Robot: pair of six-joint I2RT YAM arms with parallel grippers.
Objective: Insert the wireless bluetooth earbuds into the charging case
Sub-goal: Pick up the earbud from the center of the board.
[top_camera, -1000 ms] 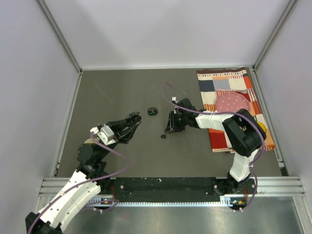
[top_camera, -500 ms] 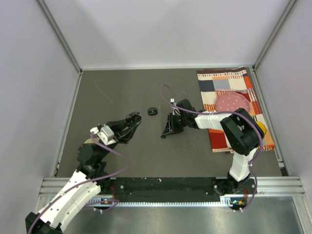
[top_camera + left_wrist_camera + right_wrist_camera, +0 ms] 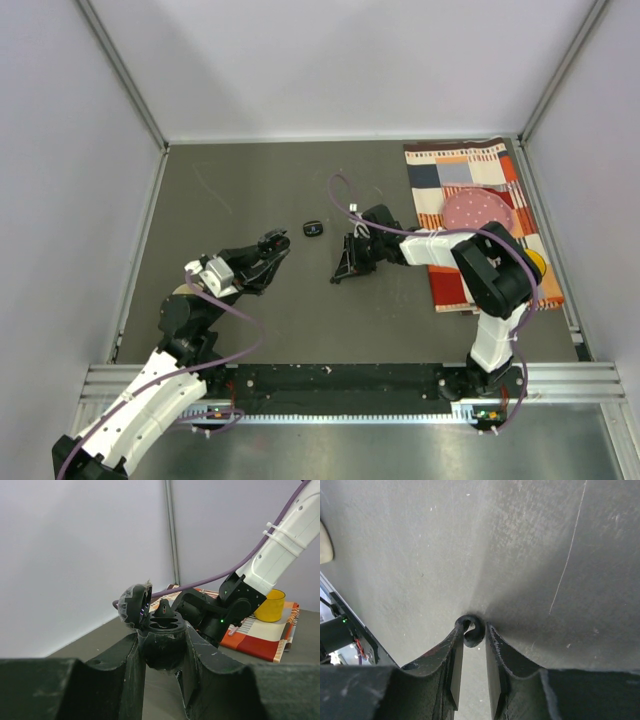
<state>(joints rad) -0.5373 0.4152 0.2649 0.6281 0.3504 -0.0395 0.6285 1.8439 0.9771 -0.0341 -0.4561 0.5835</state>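
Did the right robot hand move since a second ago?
Yes. The right gripper slid a little down and left in the top view, away from the striped cloth, so its fingertips now sit around the tiny black earbud.

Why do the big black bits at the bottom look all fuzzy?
Left wrist view: the left fingers, nearest the lens, blur; the charging case between them is sharp. Right wrist view: the right fingers blur too; the earbud at their tips is clear.

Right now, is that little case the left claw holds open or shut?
Open: the charging case in the left gripper has its lid flipped up, sockets showing.
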